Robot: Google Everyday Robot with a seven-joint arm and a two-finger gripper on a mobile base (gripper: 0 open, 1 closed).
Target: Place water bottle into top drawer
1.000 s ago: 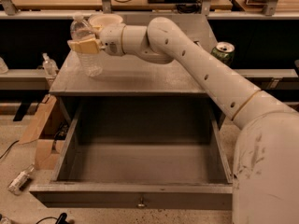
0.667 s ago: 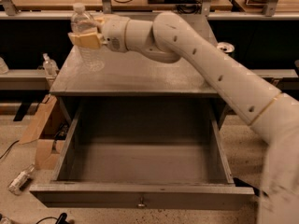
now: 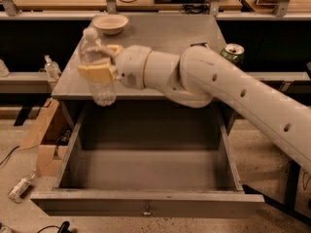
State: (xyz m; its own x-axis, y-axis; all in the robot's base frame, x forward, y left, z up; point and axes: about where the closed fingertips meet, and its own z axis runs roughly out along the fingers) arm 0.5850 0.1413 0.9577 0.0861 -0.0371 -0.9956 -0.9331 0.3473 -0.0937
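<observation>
The water bottle (image 3: 97, 69) is a clear plastic bottle with a pale cap. My gripper (image 3: 101, 63) is shut on the water bottle around its middle, with tan fingers (image 3: 96, 72) on both sides. The bottle hangs upright in the air over the front left edge of the cabinet top, its base just above the back left of the open top drawer (image 3: 146, 204). The drawer is pulled fully out, grey and empty inside, with a small metal pull (image 3: 146, 210) on its front panel. My white arm reaches in from the right.
A shallow bowl (image 3: 111, 23) sits at the back of the grey cabinet top (image 3: 170, 35). A green drink can (image 3: 233, 53) stands at its right edge. A small pump bottle (image 3: 51, 68) stands on a ledge to the left. A cardboard box (image 3: 41, 135) lies on the floor left.
My gripper has carried the water bottle off the cabinet top, forward, to the front left edge above the open drawer. The arm swung toward the camera.
</observation>
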